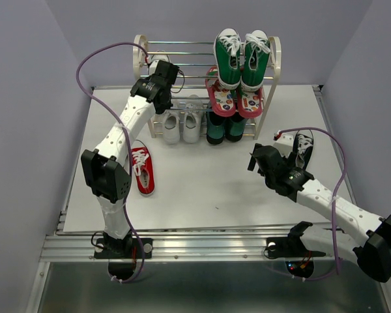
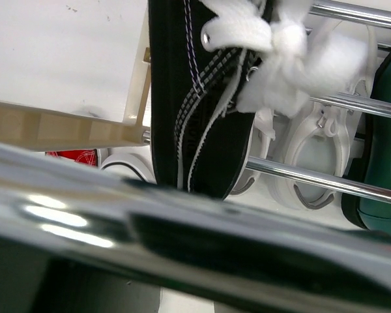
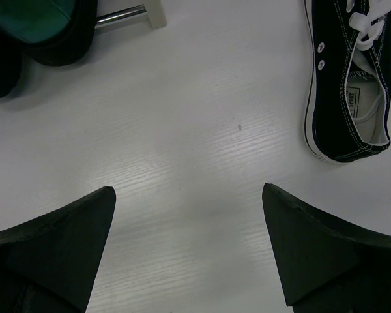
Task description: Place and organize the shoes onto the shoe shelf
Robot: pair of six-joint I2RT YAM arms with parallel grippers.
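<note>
**Left pincer (image 1: pixel 161 77) at the shelf (image 1: pixel 141 49) with one black sneaker; right pincer (image 1: pixel 254 160) spread over the table (image 1: pixel 208 189).**

The top view gives the count: two white sneakers (image 1: pixel 181 125) low on the shelf's left side, one red sneaker (image 1: pixel 142 171) on the table beside the left arm, two green high-tops (image 1: pixel 241 55) on the top tier and two flip-flops (image 1: pixel 234 99) just below. Only the left wrist view shows the held black sneaker (image 2: pixel 182 98) close up, above the rods with the white sneakers beneath. The fingers can't be seen there, so the pincer only seems clenched on it. The right wrist view shows its pincer's fingers wide apart over bare table, with the second black sneaker (image 3: pixel 326 98) lying near, untouched.
</note>
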